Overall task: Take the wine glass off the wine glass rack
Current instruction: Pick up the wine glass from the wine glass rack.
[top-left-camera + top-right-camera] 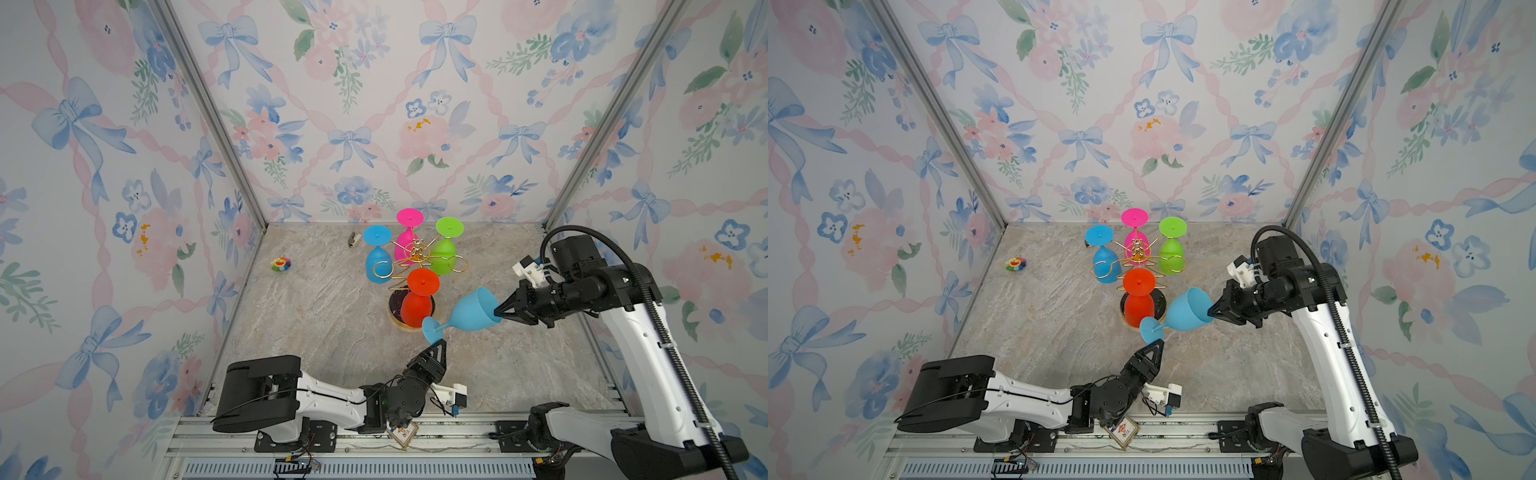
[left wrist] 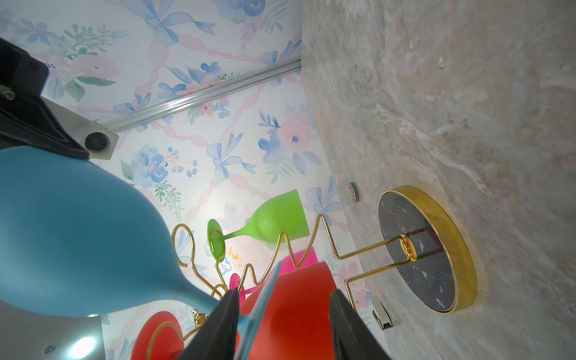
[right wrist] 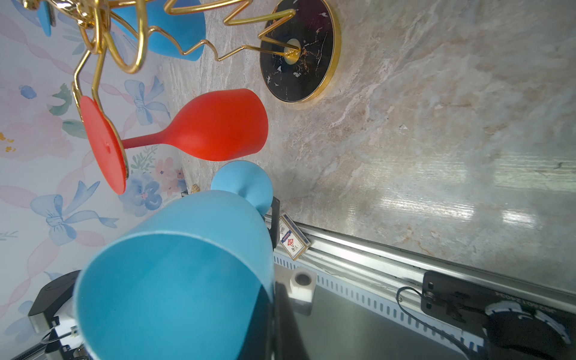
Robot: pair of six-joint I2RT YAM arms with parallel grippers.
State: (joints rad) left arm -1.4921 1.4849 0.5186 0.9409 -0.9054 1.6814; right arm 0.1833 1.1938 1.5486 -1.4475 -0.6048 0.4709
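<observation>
Beside the wine glass rack (image 1: 417, 254) (four glasses (image 1: 423, 299) hanging), right hand (image 1: 496, 312) pinches the wine glass (image 1: 471, 311) rim, left hand (image 1: 440, 343) spread.

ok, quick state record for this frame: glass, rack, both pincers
held glass: light blue glass, off the rack, tilted
right pincer: shut on the bowl rim
left pincer: open, jaws either side of the glass foot
wine glass rack: upright on the table
hanging on rack: blue glass, pink glass, green glass, red glass, all bowl down
</observation>
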